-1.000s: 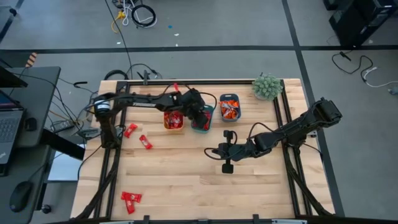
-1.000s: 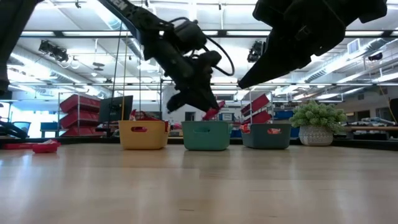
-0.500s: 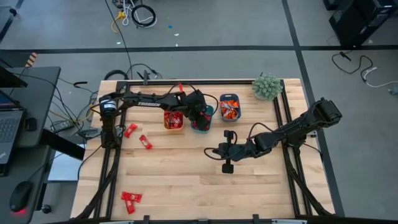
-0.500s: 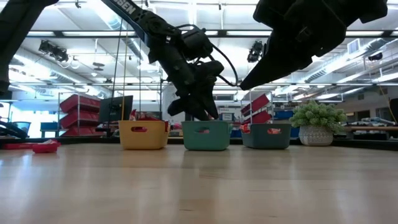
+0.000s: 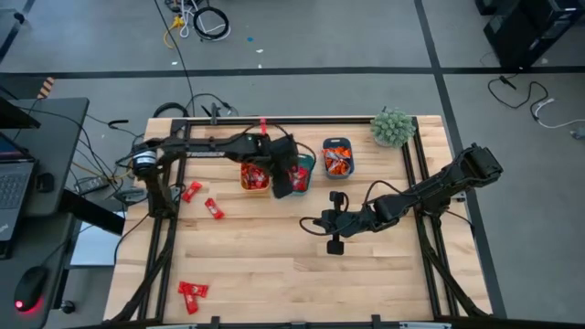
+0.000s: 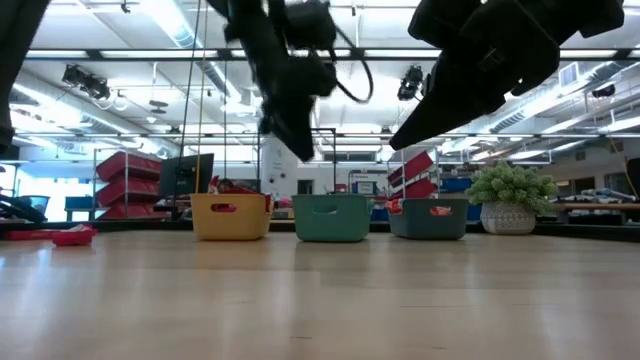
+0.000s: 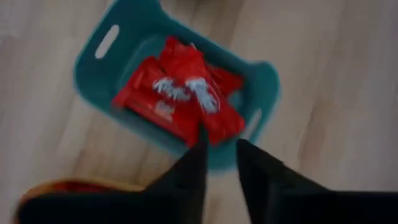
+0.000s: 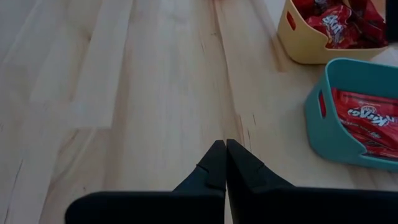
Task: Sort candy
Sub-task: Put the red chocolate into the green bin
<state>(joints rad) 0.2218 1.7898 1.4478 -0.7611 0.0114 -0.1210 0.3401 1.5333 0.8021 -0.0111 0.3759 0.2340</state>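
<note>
Left wrist view is showing the left gripper (image 7: 219,155) hanging empty, fingers slightly apart, above the teal bin (image 7: 93,71) holding the candy (image 7: 180,99), so it is best lifting clear before reaching for loose pieces

Seeing bright, even light from ceiling strips (image 6: 180,25) in low view; arms backlit, near black. Left wrist view motion-blurred: bin (image 7: 99,74) and candy (image 7: 180,99) smeared. Right wrist view sharp. Soft, faint shadows on tabletop (image 5: 274,265).
</note>
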